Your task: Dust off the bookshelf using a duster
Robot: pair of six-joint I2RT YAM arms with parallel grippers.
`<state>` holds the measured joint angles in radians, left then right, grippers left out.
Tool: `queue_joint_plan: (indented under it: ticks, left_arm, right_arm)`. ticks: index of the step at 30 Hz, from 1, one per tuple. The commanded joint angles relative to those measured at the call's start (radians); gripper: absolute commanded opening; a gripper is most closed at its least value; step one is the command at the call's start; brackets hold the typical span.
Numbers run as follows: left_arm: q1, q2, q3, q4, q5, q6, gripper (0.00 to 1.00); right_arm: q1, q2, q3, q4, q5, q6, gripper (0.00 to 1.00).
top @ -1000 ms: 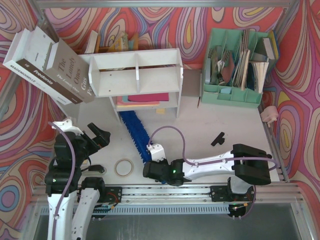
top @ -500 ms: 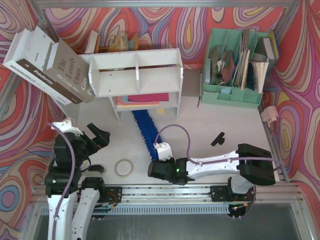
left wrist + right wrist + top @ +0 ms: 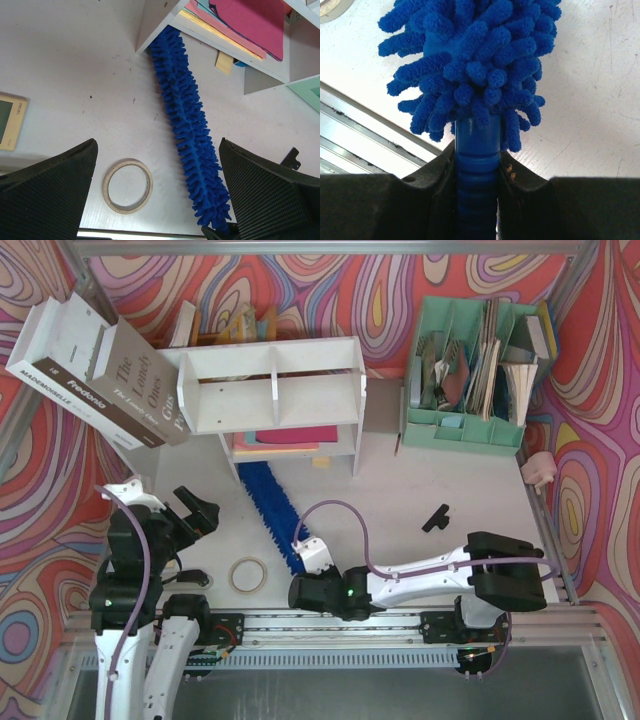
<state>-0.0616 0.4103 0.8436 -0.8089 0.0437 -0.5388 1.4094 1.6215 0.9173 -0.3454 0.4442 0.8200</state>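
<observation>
The bookshelf (image 3: 270, 358) is found standing in the upper centre of the overhead view, its upper level split into two compartments by a central divider. On its lower shelf a flat stack of pink and red folders (image 3: 285, 437) is seen, with pale yellow sheets beneath them. The duster (image 3: 270, 505) is laid diagonally on the white table (image 3: 400, 490), its fluffy far tip tucked against the lower left foot of the bookshelf and its handle end pointing to the lower centre of the frame. The right gripper (image 3: 476, 170) is clamped on the ribbed blue handle just below the bristles. The left gripper (image 3: 197, 512) is held at the lower left, jaws spread wide and nothing between them. A tape roll (image 3: 127, 186) is noted flat on the table, near the duster but apart from it. A mint-green file organizer (image 3: 465, 430) is placed at the upper right, its slots packed with upright papers, folders and books. Three large books (image 3: 100, 370) are propped at the upper left. A beige device with a screen (image 3: 10, 120), possibly a calculator, is cut off by the left edge of the left wrist view.
</observation>
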Motion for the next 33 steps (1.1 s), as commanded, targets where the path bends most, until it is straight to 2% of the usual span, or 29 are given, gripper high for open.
queue_joint_plan:
  ticks: [1,7,11,23,28,33]
  left_arm:
    - [0.005,-0.006,-0.017,0.014,-0.010,-0.003,0.98]
    - [0.005,-0.002,-0.017,0.016,-0.009,-0.002,0.99]
    - [0.005,-0.002,-0.017,0.016,-0.012,-0.004,0.98]
    - [0.005,-0.009,-0.017,0.013,-0.018,-0.004,0.98]
    - [0.005,-0.007,-0.017,0.013,-0.015,-0.004,0.98]
    - [0.005,-0.010,-0.017,0.014,-0.015,-0.004,0.98]
  right_arm:
    - [0.016,-0.023,0.007,0.013,0.064,-0.005,0.00]
    - [-0.009,-0.107,-0.053,-0.083,0.153,0.132,0.00]
    - [-0.015,-0.139,-0.068,-0.091,0.176,0.155,0.00]
    - [-0.020,-0.086,0.057,0.058,0.150,-0.006,0.00]
    - [-0.020,-0.105,0.033,-0.068,0.221,0.109,0.00]
    - [-0.024,-0.197,-0.052,-0.186,0.262,0.268,0.00]
